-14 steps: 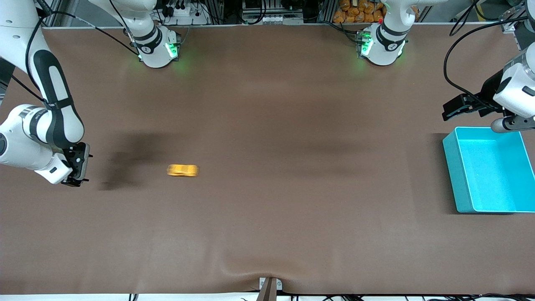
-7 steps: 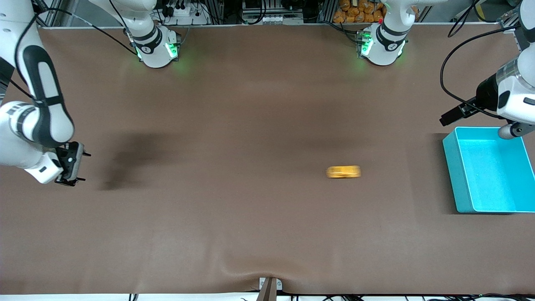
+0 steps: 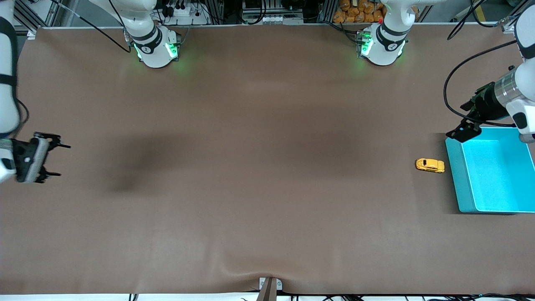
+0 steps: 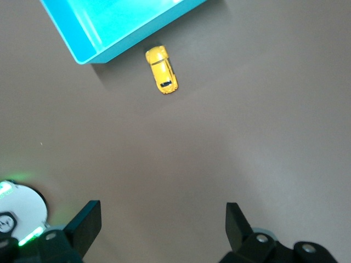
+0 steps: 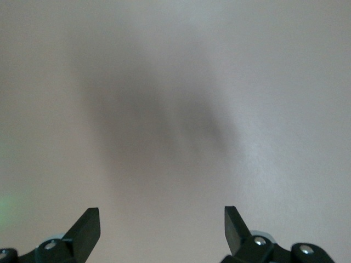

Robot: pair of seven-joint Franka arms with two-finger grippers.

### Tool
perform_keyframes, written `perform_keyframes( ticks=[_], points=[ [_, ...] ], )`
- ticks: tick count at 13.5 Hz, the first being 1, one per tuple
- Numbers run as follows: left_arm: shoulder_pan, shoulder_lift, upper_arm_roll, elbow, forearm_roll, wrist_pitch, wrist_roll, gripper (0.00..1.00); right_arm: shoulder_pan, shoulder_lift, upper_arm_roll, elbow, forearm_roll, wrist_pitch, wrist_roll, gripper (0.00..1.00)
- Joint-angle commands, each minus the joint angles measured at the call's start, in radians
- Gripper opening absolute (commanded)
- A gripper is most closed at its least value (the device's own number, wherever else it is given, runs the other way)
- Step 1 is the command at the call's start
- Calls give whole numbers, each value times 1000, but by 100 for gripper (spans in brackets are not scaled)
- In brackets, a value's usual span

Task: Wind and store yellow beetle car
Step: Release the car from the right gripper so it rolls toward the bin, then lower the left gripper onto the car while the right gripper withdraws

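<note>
I see the yellow beetle car [image 3: 430,165] stopped just beside the teal bin [image 3: 455,184], frame's right edge cropping the bin, left gripper [image 4: 163,220] wide open and empty above them, right gripper [image 3: 53,159] at mid-left, its 2 fingers spread, holding nothing, its wrist view only bare table [image 5: 175,109].

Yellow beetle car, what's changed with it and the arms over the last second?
The yellow beetle car rolled across the table toward the left arm's end and now sits beside the teal bin. The right end effector drew back, open; the left end effector, open, shifted over the bin's corner. The bin shifted slightly to the right.
</note>
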Motion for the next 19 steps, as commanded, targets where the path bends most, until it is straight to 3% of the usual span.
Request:
perform_keyframes(
  ticks=[1,6,12,15,19],
  points=[
    [55,-18,-4,-94,-44,76,-45,100,46,-65,7,90,7,-97,278,100],
    [88,-16,-1,-277,-42,307,-187,100,187,-97,3,271,-9,-376,816,100],
    [219,27,-2,-556,-42,742,-223,100,285,-193,4,279,-57,-485,1269,100],
    [217,126,-2,-559,-41,859,-221,100,313,-223,6,272,-113,-482,1316,100],
    [217,244,-1,-527,-30,927,-217,100,286,-262,-3,270,-111,-440,1410,100]
  ],
)
